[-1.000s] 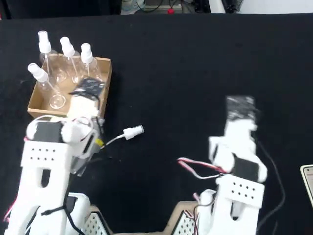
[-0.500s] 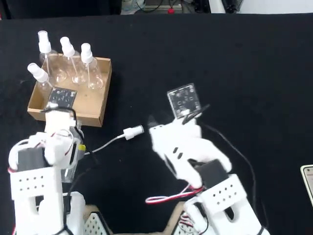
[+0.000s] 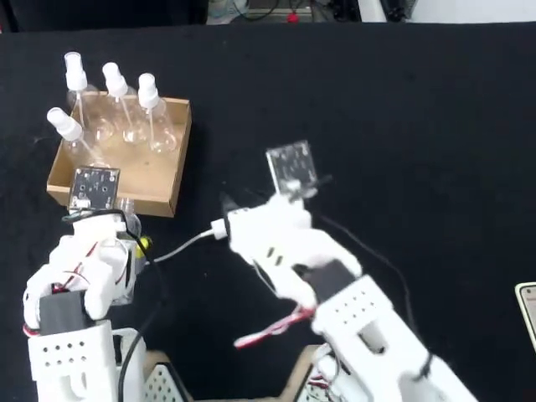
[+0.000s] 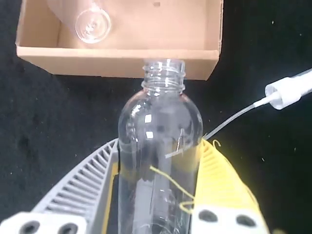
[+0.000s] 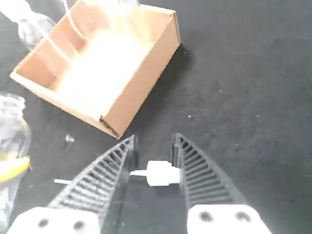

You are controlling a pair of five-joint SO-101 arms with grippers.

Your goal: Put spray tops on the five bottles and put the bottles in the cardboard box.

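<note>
The cardboard box (image 3: pixel 180 159) sits at the far left and holds several clear bottles with white spray tops (image 3: pixel 149 88). My left gripper (image 4: pixel 161 151) is shut on an uncapped clear bottle (image 4: pixel 161 117), held just in front of the box's near wall (image 4: pixel 117 56). In the high view this left gripper (image 3: pixel 126 243) is at the near left. A loose spray top (image 3: pixel 219 228) with its thin tube lies on the black table. My right gripper (image 5: pixel 154 141) is open, with one finger on each side of that spray top (image 5: pixel 161 174), and it reaches in from the near right (image 3: pixel 224 216).
The black cloth stretches bare across the middle and right. A pale flat item (image 3: pixel 528 303) pokes in at the right edge. Cables lie beyond the table's far edge (image 3: pixel 285 15). The box corner (image 5: pixel 122 102) is close beyond the right gripper.
The right arm swung from the right side leftward onto the loose spray top. The left arm shifted slightly leftward in front of the box, bottle still held.
</note>
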